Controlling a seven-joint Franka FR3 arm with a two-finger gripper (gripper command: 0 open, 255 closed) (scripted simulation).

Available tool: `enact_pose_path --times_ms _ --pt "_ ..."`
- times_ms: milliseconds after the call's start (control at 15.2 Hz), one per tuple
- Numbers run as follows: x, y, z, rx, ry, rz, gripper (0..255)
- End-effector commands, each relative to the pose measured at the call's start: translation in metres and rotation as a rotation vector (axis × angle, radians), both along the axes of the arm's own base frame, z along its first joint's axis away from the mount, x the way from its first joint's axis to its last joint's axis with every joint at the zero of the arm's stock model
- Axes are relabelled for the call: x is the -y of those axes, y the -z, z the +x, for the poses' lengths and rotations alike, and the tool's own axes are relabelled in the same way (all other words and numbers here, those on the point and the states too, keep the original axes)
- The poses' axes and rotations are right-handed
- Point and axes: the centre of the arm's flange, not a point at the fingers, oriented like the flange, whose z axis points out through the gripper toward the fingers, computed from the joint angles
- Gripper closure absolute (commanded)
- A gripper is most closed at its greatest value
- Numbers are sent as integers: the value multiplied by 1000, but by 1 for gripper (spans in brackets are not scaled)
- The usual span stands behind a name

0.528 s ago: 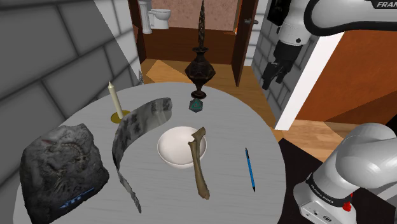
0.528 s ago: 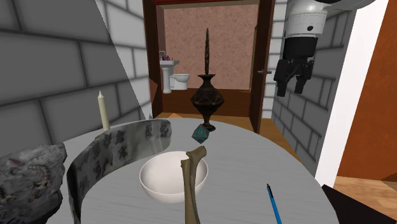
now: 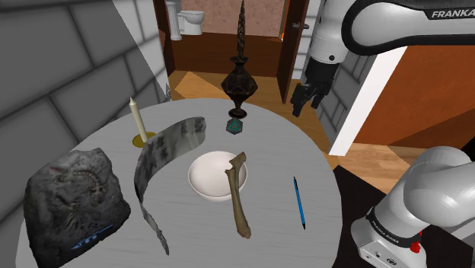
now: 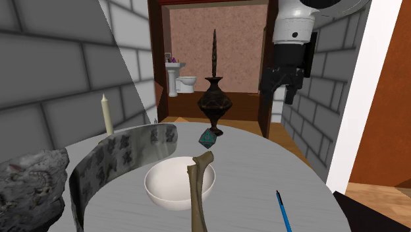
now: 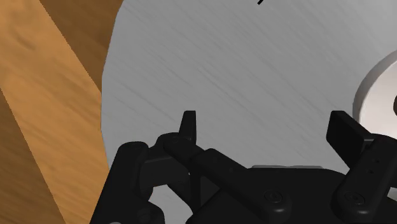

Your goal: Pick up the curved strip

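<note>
Round grey table (image 3: 278, 152) (image 4: 263, 171) (image 5: 242, 63): carries every item below; wooden floor around it.

White Franka arm (image 3: 365, 19): reaches across the top of the shoulder view toward its left. Its black gripper (image 3: 307, 99) (image 4: 280, 86) (image 5: 267, 124) hangs in the air over the table's far edge. The fingers stand wide apart with nothing between them. In the wrist view the bare tabletop and the table's rim lie beneath.

Grey rock (image 3: 72, 202) (image 4: 29, 188): mottled, at the near end on the shoulder view's left.

Curved strip (image 3: 164, 148) (image 4: 112, 155): grey, patterned, standing on its long edge. It arcs from just beside the rock round toward the vase, between the candle and the bowl, well apart from the gripper.

Dark vase (image 3: 239, 80) (image 4: 215, 102): upright at the far edge, with a tall spike.

Bone (image 3: 237, 194) (image 4: 197, 191): one end lies in the bowl, the shaft crosses its rim, and the other end is on the table.

White bowl (image 3: 205, 171) (image 4: 168, 184): near the table's middle, just beside the strip.

Cream candle (image 3: 137, 120) (image 4: 105, 115): upright in a brass holder, behind the strip.

Blue pen (image 3: 299, 202) (image 4: 283, 212): flat, at the shoulder view's right of the bone.

Teal die (image 3: 235, 126) (image 4: 208, 138): at the vase's foot.
</note>
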Motion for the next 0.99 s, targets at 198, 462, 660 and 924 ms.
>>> enact_pose_path --times_ms 198,462,660,924 --pt "-60 16 13 0 19 14 0" --pt "-108 26 26 1 34 25 0" --pt "-145 34 37 1 44 33 0" --pt "-193 43 51 1 58 44 0"
